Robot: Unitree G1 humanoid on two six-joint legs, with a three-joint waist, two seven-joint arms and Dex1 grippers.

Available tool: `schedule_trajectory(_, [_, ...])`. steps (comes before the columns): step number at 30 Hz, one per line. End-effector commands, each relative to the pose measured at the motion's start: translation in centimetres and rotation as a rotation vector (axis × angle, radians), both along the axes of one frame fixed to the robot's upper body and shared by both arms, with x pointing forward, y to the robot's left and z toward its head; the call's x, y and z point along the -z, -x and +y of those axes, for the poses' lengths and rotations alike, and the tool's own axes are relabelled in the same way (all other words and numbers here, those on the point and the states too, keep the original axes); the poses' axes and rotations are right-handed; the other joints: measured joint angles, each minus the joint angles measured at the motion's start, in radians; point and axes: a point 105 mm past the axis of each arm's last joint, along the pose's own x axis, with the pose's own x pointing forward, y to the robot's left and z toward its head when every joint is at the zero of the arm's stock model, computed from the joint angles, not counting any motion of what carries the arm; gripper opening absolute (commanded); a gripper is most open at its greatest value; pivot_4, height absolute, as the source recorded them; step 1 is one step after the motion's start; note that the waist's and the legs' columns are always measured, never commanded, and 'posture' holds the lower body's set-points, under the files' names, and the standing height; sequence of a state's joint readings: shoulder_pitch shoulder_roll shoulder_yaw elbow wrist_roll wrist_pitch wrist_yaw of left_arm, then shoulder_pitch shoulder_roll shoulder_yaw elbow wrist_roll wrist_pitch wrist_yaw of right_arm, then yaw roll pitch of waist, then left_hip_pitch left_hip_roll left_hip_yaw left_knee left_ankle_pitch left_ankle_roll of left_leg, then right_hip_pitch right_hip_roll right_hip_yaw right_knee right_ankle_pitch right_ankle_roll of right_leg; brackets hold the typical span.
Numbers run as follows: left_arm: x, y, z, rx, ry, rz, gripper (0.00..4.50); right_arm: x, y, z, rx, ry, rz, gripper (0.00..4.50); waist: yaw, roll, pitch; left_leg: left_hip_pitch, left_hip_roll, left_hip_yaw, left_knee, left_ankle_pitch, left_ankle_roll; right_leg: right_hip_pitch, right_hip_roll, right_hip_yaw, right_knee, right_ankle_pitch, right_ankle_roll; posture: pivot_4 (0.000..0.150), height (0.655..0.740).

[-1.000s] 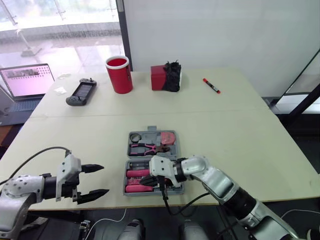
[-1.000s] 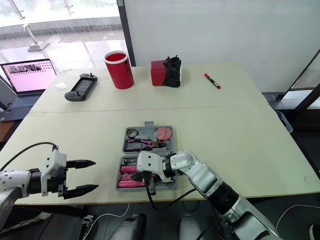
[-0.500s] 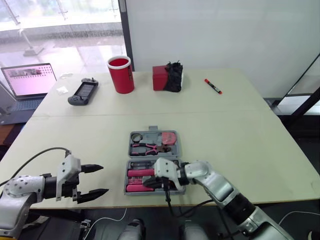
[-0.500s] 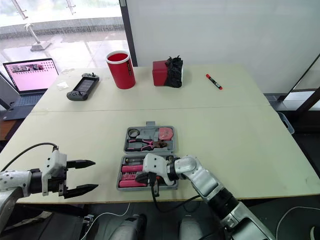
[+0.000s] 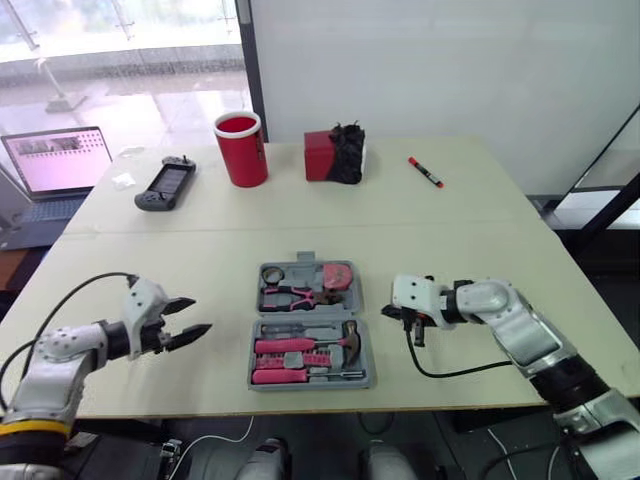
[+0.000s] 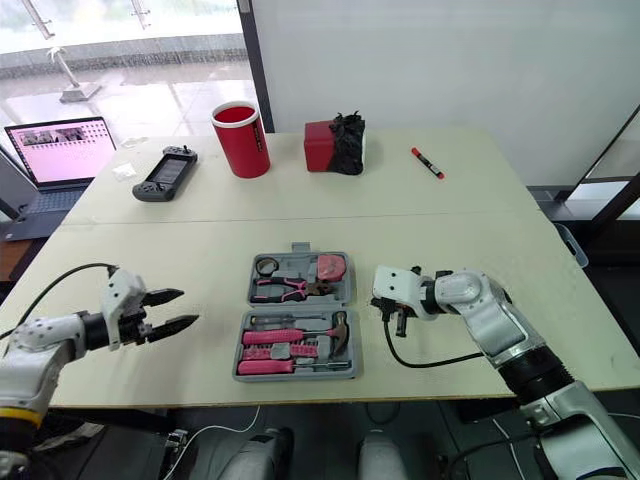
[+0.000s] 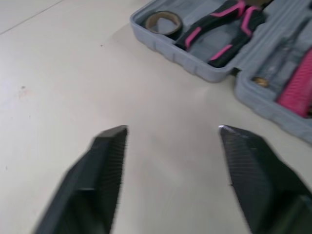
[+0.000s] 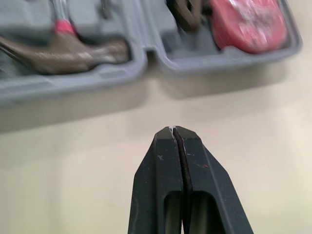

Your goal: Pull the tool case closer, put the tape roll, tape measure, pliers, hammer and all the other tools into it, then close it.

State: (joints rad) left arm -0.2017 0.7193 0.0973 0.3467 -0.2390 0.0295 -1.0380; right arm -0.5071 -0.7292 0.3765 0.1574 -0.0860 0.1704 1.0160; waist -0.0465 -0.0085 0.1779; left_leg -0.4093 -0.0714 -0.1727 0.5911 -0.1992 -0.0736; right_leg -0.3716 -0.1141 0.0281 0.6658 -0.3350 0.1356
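Tool case [image 5: 308, 325] sits open near the front edge of the counter [image 5: 450, 230], looks fully packed, hinge running left-right. My right gripper [image 5: 419, 330] hangs just beside its right end, jaws clenched on nothing. The left gripper [image 5: 196, 316] is well off, jaws spread. I'd fold it shut with the right.

Beige table [image 5: 480, 240] being occupied, tool case [image 5: 300, 272] being borne at lower centre, cup [image 5: 239, 150], controller [image 5: 163, 184], box [image 5: 320, 156], marker [image 5: 423, 172] along top.

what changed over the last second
The right pincer drew out of the tool case to the table on its right, shut and empty, leaving the hammer lying inside. The left pincer, open, edged toward the back of the table. The case stayed put.
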Motion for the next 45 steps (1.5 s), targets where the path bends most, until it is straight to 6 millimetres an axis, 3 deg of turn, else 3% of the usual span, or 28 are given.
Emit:
schedule_trajectory(1, [0.6, -0.8, -0.3, 0.013, -0.051, -0.013, 1.03, 0.3, -0.7, 1.0, -0.060, 0.036, -0.042, 0.00, 0.001, 0.000, 0.000, 0.000, 0.000, 0.000, 0.000, 0.000, 0.000, 0.000, 0.000, 0.000, 0.000, 0.000, 0.000, 0.150, 0.7400])
schedule_trajectory(3, [1.3, -1.2, -0.8, 0.028, -0.070, 0.000, 0.04, 0.8, -1.1, 1.5, -0.046, -0.008, -0.025, 0.00, 0.002, 0.000, 0.000, 0.000, 0.000, 0.000, 0.000, 0.000, 0.000, 0.000, 0.000, 0.000, 0.000, 0.000, 0.000, 0.150, 0.7400])
schedule_trajectory(6, [1.7, -2.0, -1.9, 0.044, -0.061, -0.002, 0.04, 1.4, -1.5, 1.6, -0.070, 0.016, -0.031, 0.00, 0.002, 0.000, 0.000, 0.000, -0.001, 0.000, 0.001, 0.000, 0.000, 0.001, 0.000, 0.000, 0.001, 0.000, 0.000, 0.150, 0.7400])
schedule_trajectory(17, [3.1, -2.6, -6.3, 0.151, 0.016, 0.059, 0.04, 0.7, -1.7, 3.9, -0.115, -0.053, -0.038, 0.00, -0.002, 0.000, 0.000, 0.000, -0.001, -0.001, 0.002, 0.001, 0.000, 0.001, 0.000, 0.000, 0.001, 0.000, 0.001, 0.150, 0.7400])
schedule_trajectory(27, [2.2, -2.0, -9.9, 0.288, 0.122, 0.081, 0.04, 0.0, -1.0, 6.1, -0.164, -0.107, -0.022, 0.00, 0.000, 0.000, 0.000, 0.000, -0.001, -0.001, 0.003, 0.001, -0.001, 0.001, 0.001, 0.000, 0.002, 0.000, 0.001, 0.150, 0.7400])
schedule_trajectory(35, [3.1, -1.2, -9.3, 0.302, 0.094, 0.150, 0.04, -0.1, -0.8, 6.2, -0.174, -0.099, 0.003, 0.00, 0.000, 0.000, 0.000, 0.000, -0.001, -0.001, 0.003, 0.001, -0.001, 0.001, 0.000, 0.000, 0.002, 0.000, 0.001, 0.150, 0.7400])
schedule_trajectory(45, [3.0, -0.3, -9.7, 0.305, 0.122, 0.168, 0.04, 1.2, 1.9, 5.5, -0.163, -0.116, 0.126, 0.00, 0.001, 0.000, 0.000, 0.000, -0.001, -0.001, 0.003, 0.001, -0.001, 0.001, 0.000, 0.000, 0.001, 0.000, 0.001, 0.150, 0.7400])
